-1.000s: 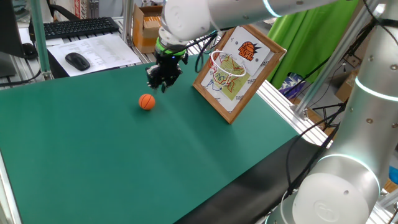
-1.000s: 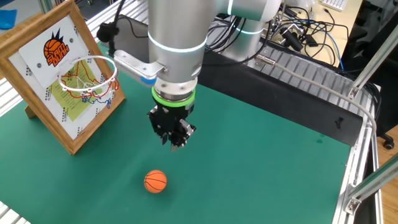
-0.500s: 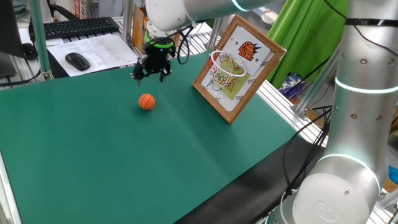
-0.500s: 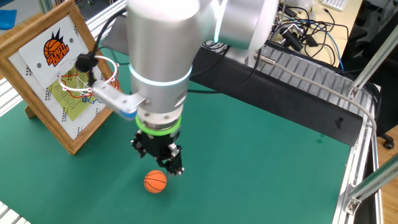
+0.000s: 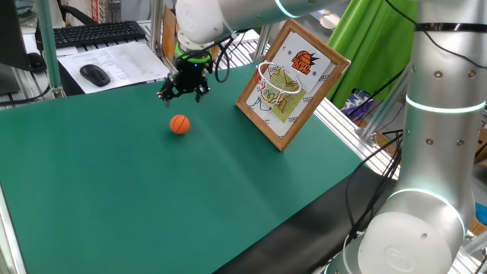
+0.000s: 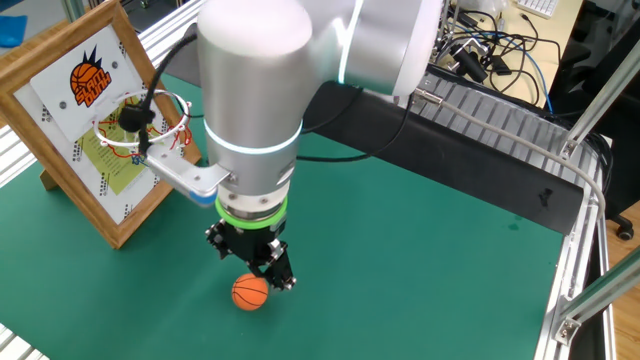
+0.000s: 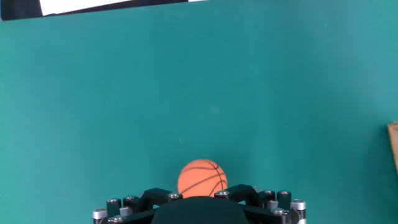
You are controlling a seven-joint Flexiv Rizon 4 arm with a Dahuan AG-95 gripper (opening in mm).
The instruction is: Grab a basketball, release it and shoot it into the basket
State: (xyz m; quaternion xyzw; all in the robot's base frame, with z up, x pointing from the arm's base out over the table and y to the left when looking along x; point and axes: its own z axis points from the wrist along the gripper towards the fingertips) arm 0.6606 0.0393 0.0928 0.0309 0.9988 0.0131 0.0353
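The basketball [image 5: 179,124] is a tiny orange ball with dark seams, lying on the green mat [image 5: 152,198]. It also shows in the other fixed view [image 6: 250,291] and low in the hand view [image 7: 202,179]. My gripper [image 5: 183,93] hangs just above and behind the ball, its fingers spread and empty; in the other fixed view the gripper [image 6: 252,266] is right over the ball. The basket [image 5: 275,78] is a white hoop with a net on a wood-framed board [image 5: 304,57], to the right of the gripper. The basket also shows in the other fixed view [image 6: 140,125].
A keyboard [image 5: 95,33], a mouse [image 5: 95,74] and papers [image 5: 125,57] lie beyond the mat's far-left edge. A cardboard box [image 5: 183,30] stands behind the arm. A metal rail [image 6: 520,140] and cables [image 6: 490,50] run along the mat's other side.
My gripper has moved away from the board toward the ball and lower, and now stands right over it with fingers spread. The ball has not moved.
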